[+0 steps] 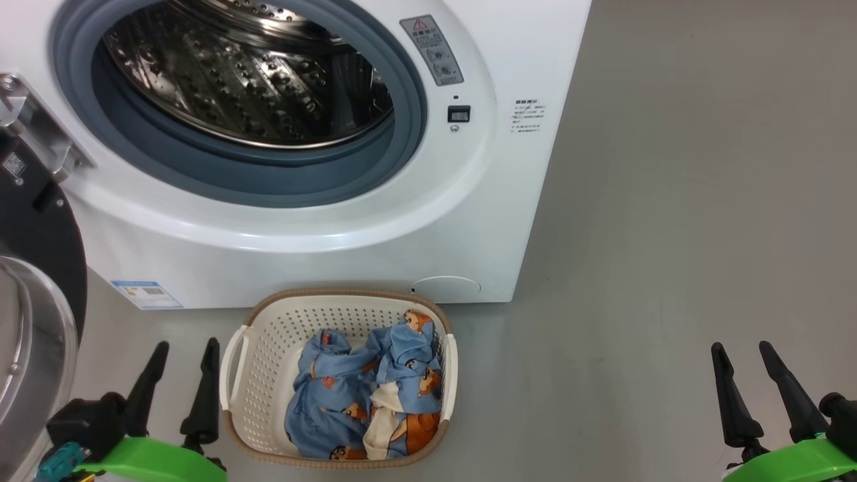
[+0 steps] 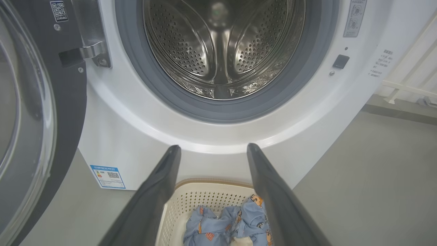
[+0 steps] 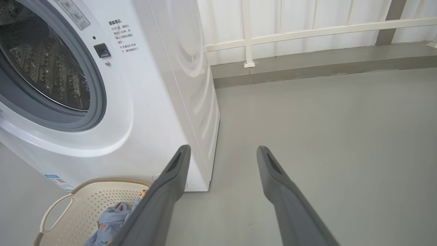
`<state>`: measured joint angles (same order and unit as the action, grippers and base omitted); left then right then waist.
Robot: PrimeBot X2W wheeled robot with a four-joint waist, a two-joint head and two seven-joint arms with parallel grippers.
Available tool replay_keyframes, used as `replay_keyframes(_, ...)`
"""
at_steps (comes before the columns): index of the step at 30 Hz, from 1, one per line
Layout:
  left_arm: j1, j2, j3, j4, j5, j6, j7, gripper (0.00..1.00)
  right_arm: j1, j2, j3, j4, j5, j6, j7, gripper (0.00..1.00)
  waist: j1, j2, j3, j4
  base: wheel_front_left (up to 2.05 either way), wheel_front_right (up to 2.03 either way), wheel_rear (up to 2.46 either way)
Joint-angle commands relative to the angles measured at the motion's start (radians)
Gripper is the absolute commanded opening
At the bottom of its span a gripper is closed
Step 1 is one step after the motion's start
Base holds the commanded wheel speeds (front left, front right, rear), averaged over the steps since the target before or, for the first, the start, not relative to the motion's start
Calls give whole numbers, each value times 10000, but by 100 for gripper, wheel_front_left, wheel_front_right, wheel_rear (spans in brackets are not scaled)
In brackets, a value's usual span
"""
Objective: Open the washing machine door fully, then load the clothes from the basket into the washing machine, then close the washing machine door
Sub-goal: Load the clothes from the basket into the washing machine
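The white washing machine (image 1: 321, 221) stands with its steel drum (image 1: 248, 73) exposed. Its black-rimmed door (image 1: 33, 281) is swung open at the left edge, and shows again in the left wrist view (image 2: 30, 112). On the floor in front sits the cream basket (image 1: 268, 348) holding the blue bear-print clothes (image 1: 368, 395). My left gripper (image 1: 187, 348) is open just left of the basket, empty. My right gripper (image 1: 742, 349) is open far to the right over bare floor, empty. The basket (image 2: 198, 198) and clothes (image 2: 225, 222) lie below the left fingers.
Grey floor (image 1: 669, 234) stretches to the right of the machine. A white railing (image 3: 307, 32) and a low kerb run along the far wall behind the machine. A blue label (image 1: 146, 293) marks the machine's lower left front.
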<state>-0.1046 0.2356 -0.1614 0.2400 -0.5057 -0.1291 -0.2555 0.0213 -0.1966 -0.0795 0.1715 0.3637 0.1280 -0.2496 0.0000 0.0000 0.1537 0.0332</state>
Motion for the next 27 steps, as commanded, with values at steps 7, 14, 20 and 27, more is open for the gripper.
replay_keyframes(7, -662, 102, -335, 429, -19, -15, -63, 100, -510, 13, 307, -317, -53, 27, -122, 100, 0, 0, 528, -91, 0, 0, 0)
replay_keyframes(14, -1247, -141, -1074, 1778, -250, -15, -63, 100, -813, 230, 349, -357, -106, 27, -122, 100, 0, 0, 1128, -287, 0, 0, 0)
replay_keyframes(20, -1964, -217, -1783, 3121, -609, -15, -63, 100, -1094, 414, 418, -419, -169, 27, -122, 100, 0, 0, 1750, -440, 0, 0, 0)
replay_keyframes(27, -3506, -90, -2779, 4921, -1256, -15, -63, 100, -1703, 650, 503, -535, -271, 27, -122, 100, 0, 0, 3064, -567, 0, 0, 0)
